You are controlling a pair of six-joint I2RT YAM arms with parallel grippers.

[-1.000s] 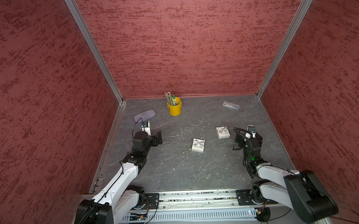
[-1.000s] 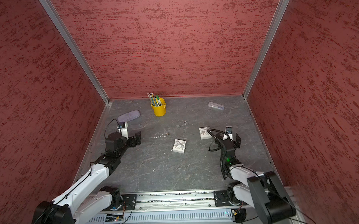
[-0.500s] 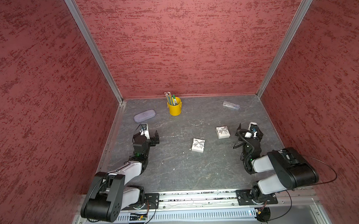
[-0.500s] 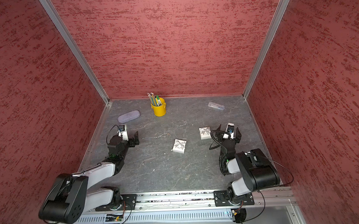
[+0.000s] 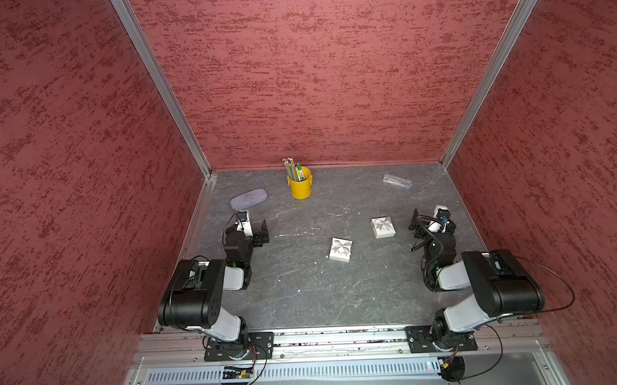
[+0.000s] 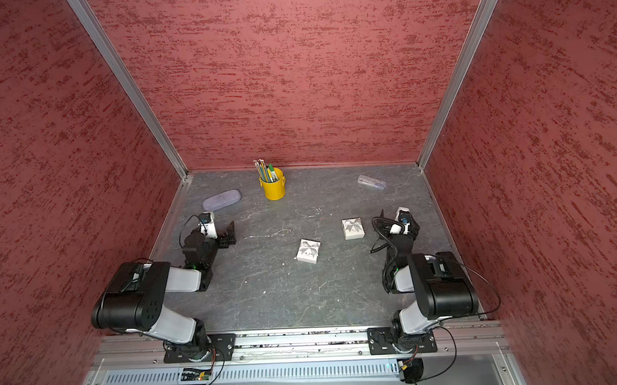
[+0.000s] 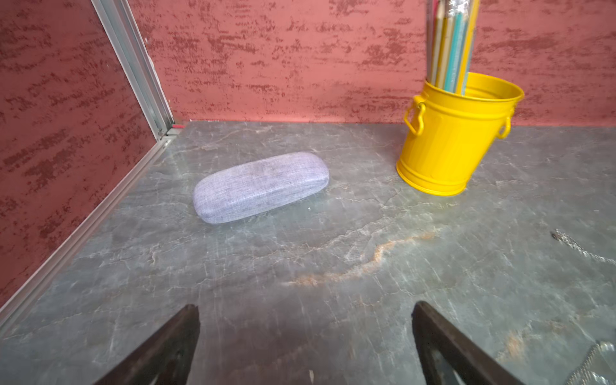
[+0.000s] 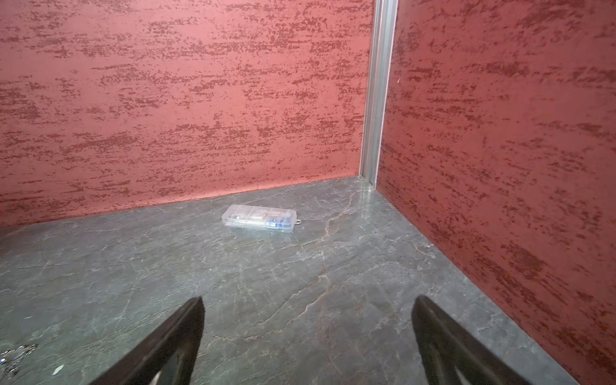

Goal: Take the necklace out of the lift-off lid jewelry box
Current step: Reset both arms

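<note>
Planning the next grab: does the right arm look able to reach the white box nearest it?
Likely yes: the white box lies beside the right arm's open fingers, bare table between.

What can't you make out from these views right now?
- Nearer white box and farther white box: too small in both top views to tell lid from base or see inside; outside both wrist views.
- Chain: cut off by left wrist view's edge.
- Glinting bits: cropped, blurred at right wrist view's edge.
- Clear case: contents too small, right wrist view.
</note>
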